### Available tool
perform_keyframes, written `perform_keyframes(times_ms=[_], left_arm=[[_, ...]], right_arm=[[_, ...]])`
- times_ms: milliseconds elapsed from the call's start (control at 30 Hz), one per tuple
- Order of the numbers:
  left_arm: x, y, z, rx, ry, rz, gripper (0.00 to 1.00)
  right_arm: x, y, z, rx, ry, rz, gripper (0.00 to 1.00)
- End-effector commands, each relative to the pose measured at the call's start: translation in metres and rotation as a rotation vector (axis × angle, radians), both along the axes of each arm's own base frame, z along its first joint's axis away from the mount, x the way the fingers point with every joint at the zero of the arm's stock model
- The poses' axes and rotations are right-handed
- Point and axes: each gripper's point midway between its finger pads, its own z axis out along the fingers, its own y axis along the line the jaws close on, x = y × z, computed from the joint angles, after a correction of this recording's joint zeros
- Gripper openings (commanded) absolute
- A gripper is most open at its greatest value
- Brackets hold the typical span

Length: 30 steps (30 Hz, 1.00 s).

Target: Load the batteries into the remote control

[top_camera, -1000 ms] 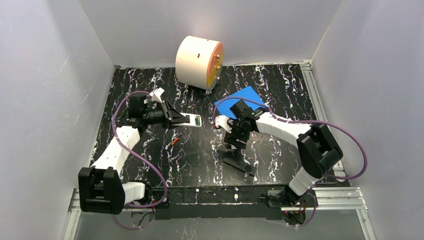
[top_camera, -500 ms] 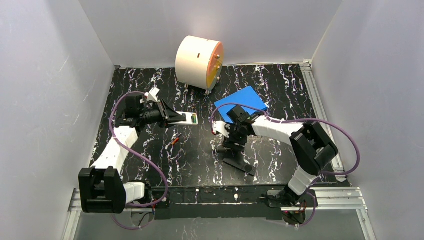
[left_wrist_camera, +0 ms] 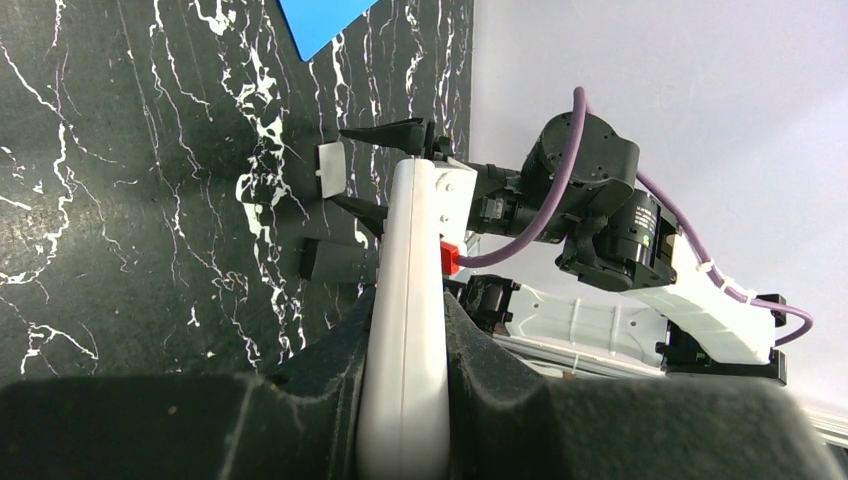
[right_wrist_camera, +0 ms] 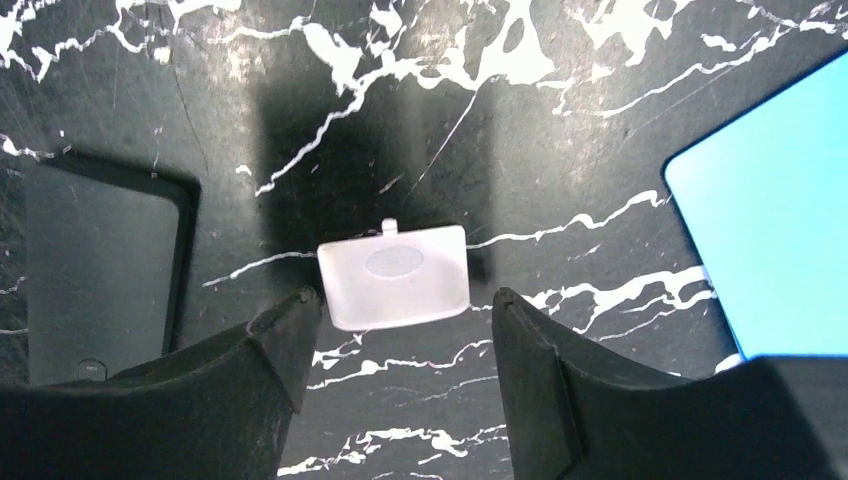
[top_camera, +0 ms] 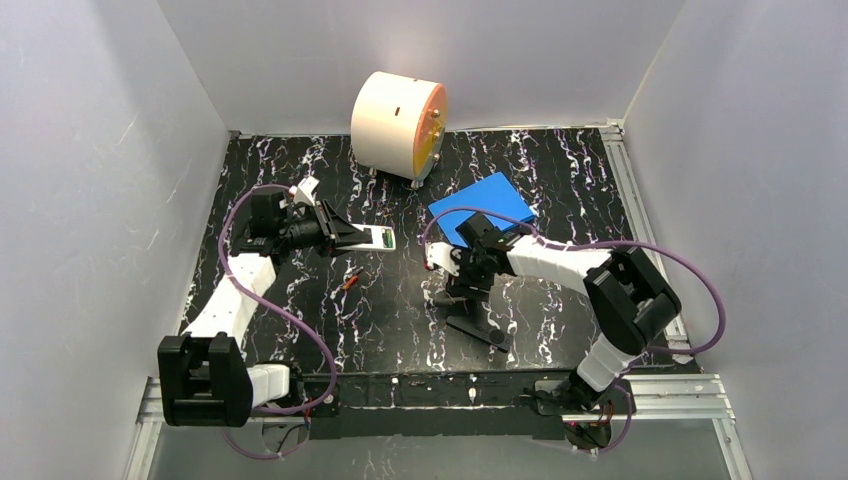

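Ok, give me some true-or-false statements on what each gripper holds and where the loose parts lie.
1. The left gripper is shut on the white remote. True.
2. The right gripper clamps the white cover. False: its jaws stand open either side of the cover, which lies flat on the table.
3. The orange-red battery sits in the remote. False: it lies on the table, nearer than the remote.
4. The blue pad lies beyond the right gripper. True.

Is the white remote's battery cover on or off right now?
Off. The cover lies flat on the table inside the open right claw; the left claw grips the remote.
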Motion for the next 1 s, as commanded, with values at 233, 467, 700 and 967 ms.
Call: perform_keyframes(times_ms=[233, 467, 700, 967], left_arm=[[-0.003, -0.003, 0.004, -0.049, -0.008, -0.033, 0.00], [-0.004, -0.003, 0.005, -0.051, -0.011, -0.036, 0.00], [-0.004, -0.003, 0.001, -0.050, -0.002, -0.043, 0.00], [-0.006, -0.011, -0.023, -0.049, 0.065, -0.067, 0.00]], right_arm=[[-0.024, -0.018, -0.023, -0.067, 0.089, 0.038, 0.71], [-0.027, -0.017, -0.030, -0.084, 0.127, 0.042, 0.49], [-0.011, -0.012, -0.015, -0.061, 0.040, 0.021, 0.47], [0.000, 0.001, 0.024, 0.015, -0.006, -0.003, 0.45]])
